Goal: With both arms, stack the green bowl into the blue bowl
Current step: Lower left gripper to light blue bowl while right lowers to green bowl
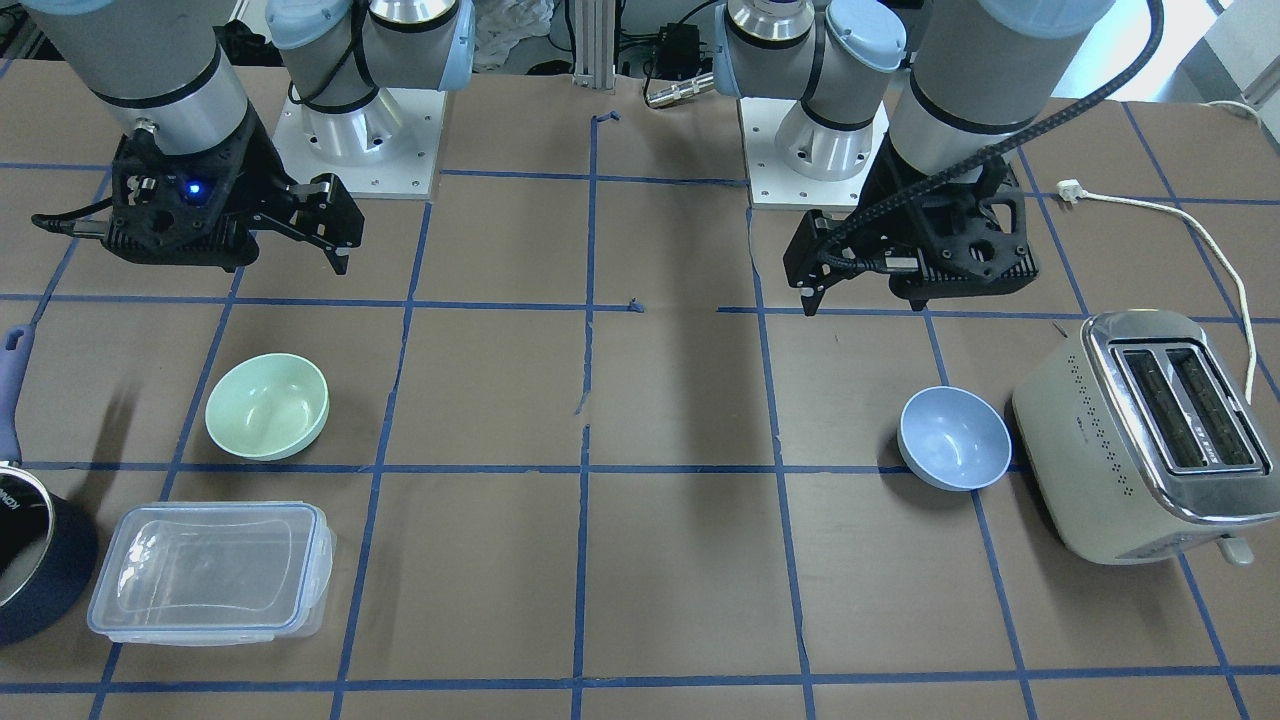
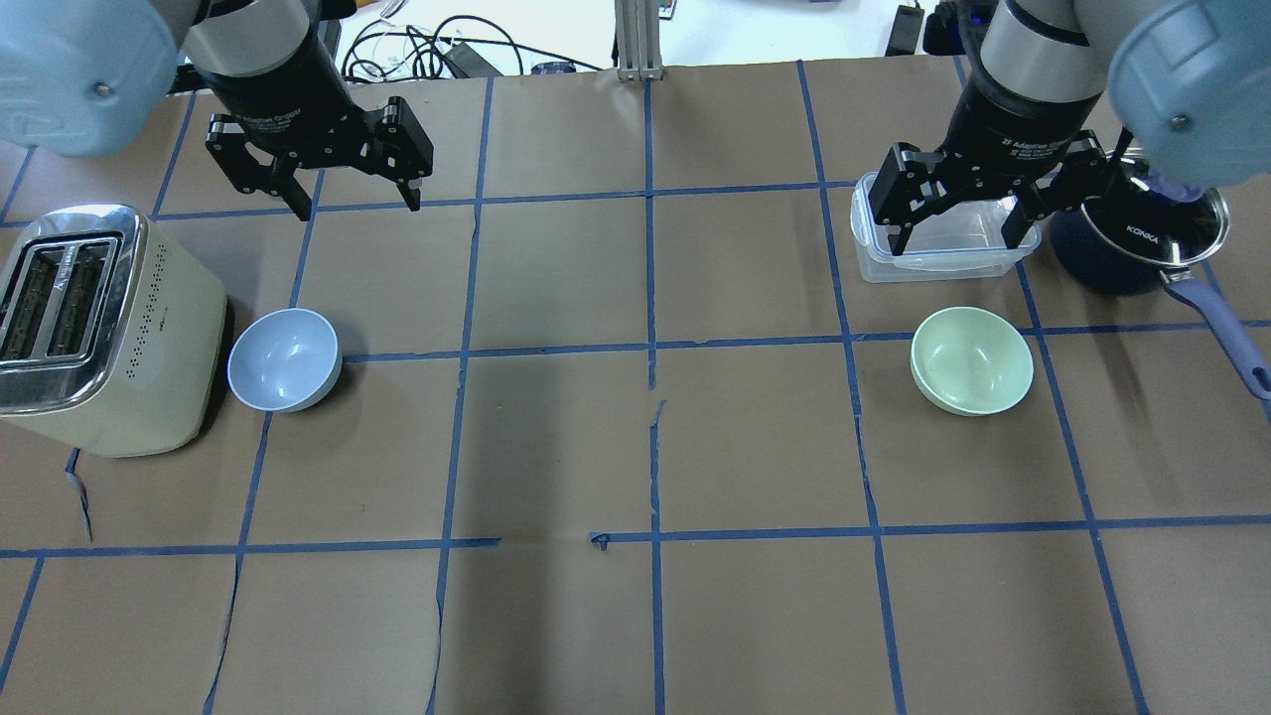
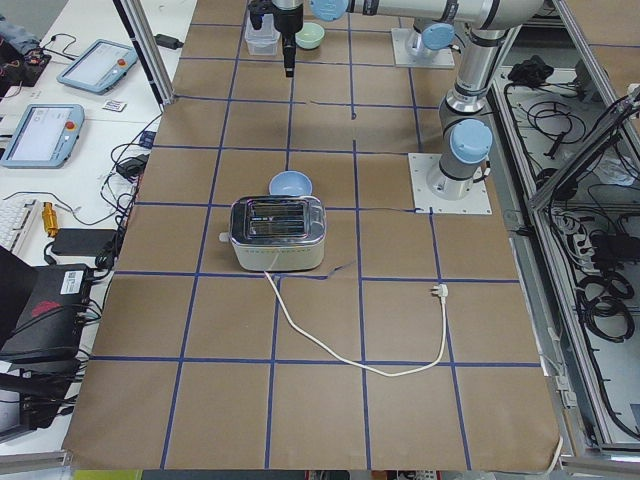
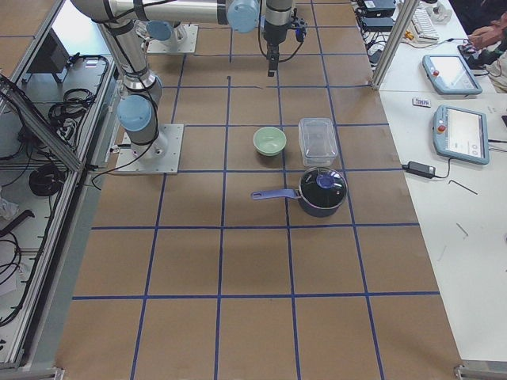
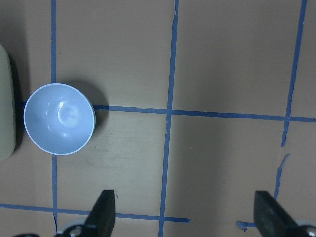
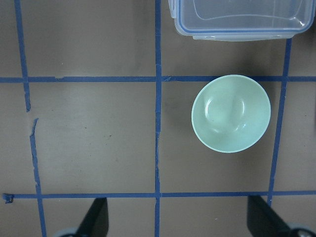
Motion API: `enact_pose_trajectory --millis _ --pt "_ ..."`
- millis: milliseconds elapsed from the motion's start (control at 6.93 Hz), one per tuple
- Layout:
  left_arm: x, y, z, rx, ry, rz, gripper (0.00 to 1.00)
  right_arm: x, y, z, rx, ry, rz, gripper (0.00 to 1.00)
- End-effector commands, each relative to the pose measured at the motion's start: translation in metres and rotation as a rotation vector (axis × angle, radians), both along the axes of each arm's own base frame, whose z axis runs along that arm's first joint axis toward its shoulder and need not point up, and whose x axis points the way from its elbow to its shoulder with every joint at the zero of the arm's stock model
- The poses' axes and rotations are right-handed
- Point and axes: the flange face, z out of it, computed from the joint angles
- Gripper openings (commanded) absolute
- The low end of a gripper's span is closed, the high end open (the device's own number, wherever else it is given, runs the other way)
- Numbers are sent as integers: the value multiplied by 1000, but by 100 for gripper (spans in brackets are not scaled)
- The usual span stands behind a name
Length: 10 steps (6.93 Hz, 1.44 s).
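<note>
The green bowl (image 2: 971, 359) stands upright and empty on the table's right side; it also shows in the front view (image 1: 267, 405) and the right wrist view (image 6: 231, 113). The blue bowl (image 2: 285, 358) stands upright and empty on the left side, close beside the toaster, and shows in the front view (image 1: 954, 437) and the left wrist view (image 5: 59, 118). My left gripper (image 2: 357, 207) hangs open and empty above the table, beyond the blue bowl. My right gripper (image 2: 955, 243) hangs open and empty above the table, near the green bowl. The bowls are far apart.
A cream toaster (image 2: 99, 328) stands at the left edge next to the blue bowl, its cord (image 1: 1200, 225) trailing behind. A clear lidded container (image 2: 874, 260) and a dark navy saucepan (image 2: 1132, 248) with a handle sit beyond the green bowl. Blue tape lines grid the brown table.
</note>
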Motion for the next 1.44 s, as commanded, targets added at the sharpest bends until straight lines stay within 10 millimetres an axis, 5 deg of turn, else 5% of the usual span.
enact_pose_trajectory --millis 0,433,865,1298 --pt "12 -8 -54 57 -5 21 100 -23 -18 -22 39 -6 24 100" --pt "85 -20 -172 109 19 -82 100 -58 -50 -72 50 -11 -22 100" --pt "109 -31 -235 179 -80 -144 100 -71 -53 -170 -5 -7 27 100" --pt "111 -36 -275 231 -76 -158 97 -70 -46 -213 4 -10 30 100"
